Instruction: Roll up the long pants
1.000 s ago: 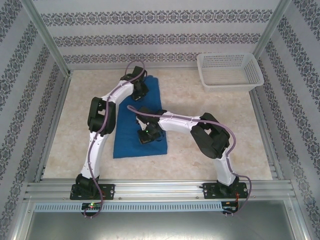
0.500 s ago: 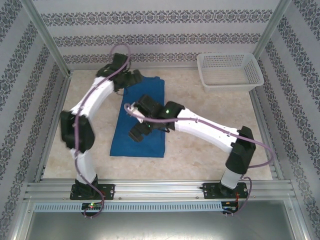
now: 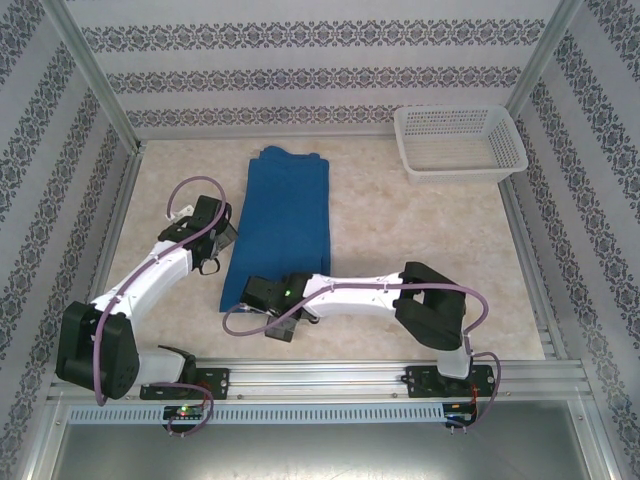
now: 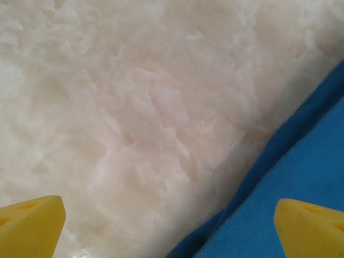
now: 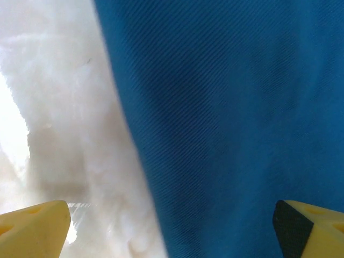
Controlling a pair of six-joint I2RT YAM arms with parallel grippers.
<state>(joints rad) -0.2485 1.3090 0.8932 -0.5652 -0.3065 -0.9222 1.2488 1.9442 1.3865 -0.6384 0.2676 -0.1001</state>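
Note:
The long pants (image 3: 282, 225) lie flat on the table as a long deep-blue strip folded lengthwise, running from the far middle toward the near edge. My left gripper (image 3: 214, 243) hovers by the strip's left edge. In the left wrist view it (image 4: 172, 239) is open, its yellow fingertips (image 4: 32, 223) wide apart, with bare table between them and the pants' edge (image 4: 290, 172) at the lower right. My right gripper (image 3: 260, 298) is low over the near end of the pants. It (image 5: 172, 239) is open too, straddling the blue cloth's (image 5: 231, 123) near edge, holding nothing.
A white mesh basket (image 3: 458, 142) stands at the far right corner. The marbled beige tabletop (image 3: 400, 230) is bordered by aluminium rails and patterned walls. The right arm's forearm (image 3: 360, 292) lies across the near side of the table.
Both arms have drawn back toward the near side: the left gripper from the pants' far end to their left edge, the right from mid-cloth to the near end. The pants lie uncovered and straightened.

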